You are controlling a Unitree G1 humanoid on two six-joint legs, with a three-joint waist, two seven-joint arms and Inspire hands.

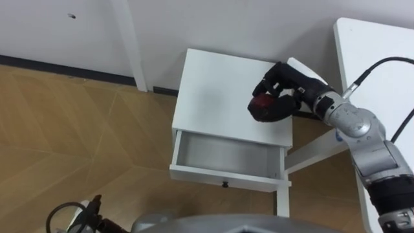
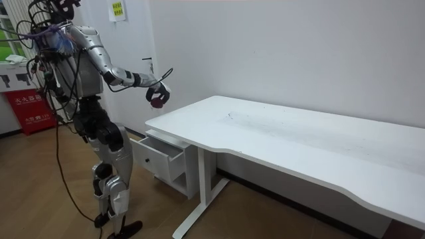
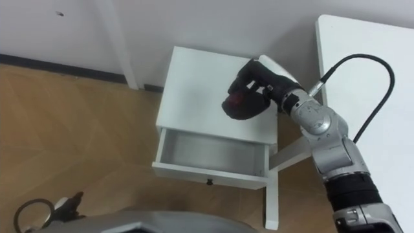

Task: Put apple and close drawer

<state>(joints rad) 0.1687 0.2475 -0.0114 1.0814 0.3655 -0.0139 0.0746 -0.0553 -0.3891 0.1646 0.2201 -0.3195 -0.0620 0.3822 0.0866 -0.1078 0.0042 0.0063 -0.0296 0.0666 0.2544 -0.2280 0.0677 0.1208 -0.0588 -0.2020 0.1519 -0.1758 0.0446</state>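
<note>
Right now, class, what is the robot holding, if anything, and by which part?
The right hand holds the apple, with its fingers wrapped round the body of the fruit.

Robot stands by the open drawer (image 2: 159, 157), right hand (image 2: 157, 89) gripping the apple (image 2: 158, 101) beside the desk (image 2: 299, 136)

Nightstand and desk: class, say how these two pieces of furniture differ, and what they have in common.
The nightstand is small and low with a squarish top; the desk is long, taller, with a curved front edge. The nightstand has a drawer, pulled open; the desk shows none. Both are white and stand against the wall.
</note>
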